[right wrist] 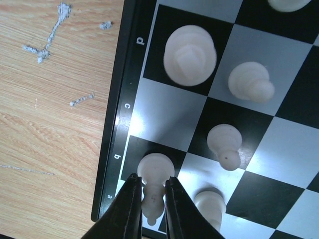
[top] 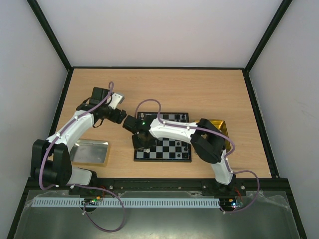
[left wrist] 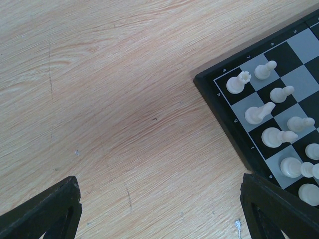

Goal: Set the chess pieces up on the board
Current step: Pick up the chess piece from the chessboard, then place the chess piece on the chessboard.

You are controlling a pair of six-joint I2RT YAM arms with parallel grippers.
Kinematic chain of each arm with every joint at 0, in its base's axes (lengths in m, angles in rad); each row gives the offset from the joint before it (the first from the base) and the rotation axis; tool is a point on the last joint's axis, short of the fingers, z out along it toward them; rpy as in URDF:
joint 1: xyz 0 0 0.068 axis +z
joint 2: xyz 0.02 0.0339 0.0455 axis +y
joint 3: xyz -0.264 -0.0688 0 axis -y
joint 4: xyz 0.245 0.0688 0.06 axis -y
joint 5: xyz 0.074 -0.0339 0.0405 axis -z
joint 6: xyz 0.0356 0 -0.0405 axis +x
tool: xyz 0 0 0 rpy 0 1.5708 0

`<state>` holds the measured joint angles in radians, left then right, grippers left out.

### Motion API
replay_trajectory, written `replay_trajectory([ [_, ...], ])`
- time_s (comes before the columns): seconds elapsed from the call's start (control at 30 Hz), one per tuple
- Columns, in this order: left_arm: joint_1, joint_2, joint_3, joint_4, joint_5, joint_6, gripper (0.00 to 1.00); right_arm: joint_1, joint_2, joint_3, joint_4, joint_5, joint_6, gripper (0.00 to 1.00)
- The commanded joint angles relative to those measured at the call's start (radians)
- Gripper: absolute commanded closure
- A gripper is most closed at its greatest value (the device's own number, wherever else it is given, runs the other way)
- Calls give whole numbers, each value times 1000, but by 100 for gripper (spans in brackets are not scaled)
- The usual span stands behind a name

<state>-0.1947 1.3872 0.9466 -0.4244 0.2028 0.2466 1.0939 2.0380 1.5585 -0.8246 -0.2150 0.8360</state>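
The board (top: 167,149) lies mid-table. My right gripper (top: 142,145) hangs over its near left corner. In the right wrist view its fingers (right wrist: 128,201) are shut on a white chess piece (right wrist: 152,195) that stands on the b square by the board's border (right wrist: 115,130). Other white pieces (right wrist: 190,54) stand on squares nearby. My left gripper (top: 121,117) is open and empty over bare table left of the board; in its wrist view (left wrist: 160,185) the board corner (left wrist: 222,110) shows at right with several white pieces (left wrist: 236,83). Dark pieces (top: 177,118) stand along the board's right edge.
A silver tray (top: 90,152) lies at the near left beside the left arm. A gold tray (top: 222,125) lies right of the board, partly hidden by the right arm. Black rails edge the wooden table (top: 164,89).
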Motion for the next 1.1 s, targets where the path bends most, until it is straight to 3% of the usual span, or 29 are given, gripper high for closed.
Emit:
replay_trajectory([
  [0.0,8,-16,-18,7,14,9,13,-14,0,20,-1,24,0,90],
  [1.07,8,-17,-19,6,17,10,13,-38,28,80,-30,47,-11,89],
])
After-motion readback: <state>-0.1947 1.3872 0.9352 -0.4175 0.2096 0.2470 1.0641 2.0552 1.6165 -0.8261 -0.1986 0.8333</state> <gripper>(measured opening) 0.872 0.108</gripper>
